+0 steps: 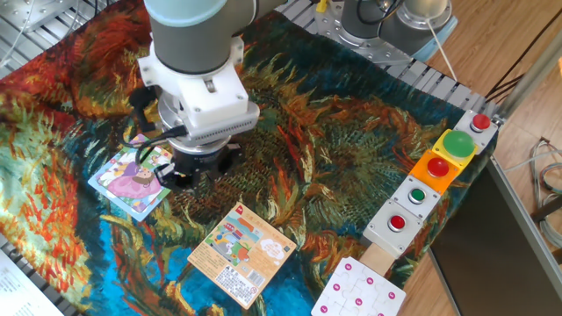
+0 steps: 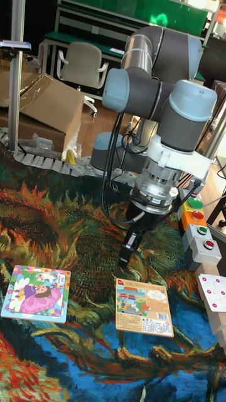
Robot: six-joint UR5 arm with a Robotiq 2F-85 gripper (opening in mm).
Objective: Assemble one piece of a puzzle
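Over the worktop's left side: the gripper (image 2: 129, 250) hangs tilted just beside the puzzle's (image 1: 130, 178) right edge.
Hidden: in the fixed view the wrist covers the fingertips and the puzzle's right corner; the piece cannot be made out in either view.
Gripper state: fingers look close together in the tall view, but what they hold, if anything, I cannot tell.
Surface: worktop (image 1: 351, 158) draped in a cloth of orange, green and blue swirls.
Room: cardboard box (image 2: 44, 107) and chair (image 2: 80, 66) behind.
Count: one puzzle, one orange card (image 1: 241, 253), one white dotted board (image 1: 360, 292), five button boxes (image 1: 435, 180).
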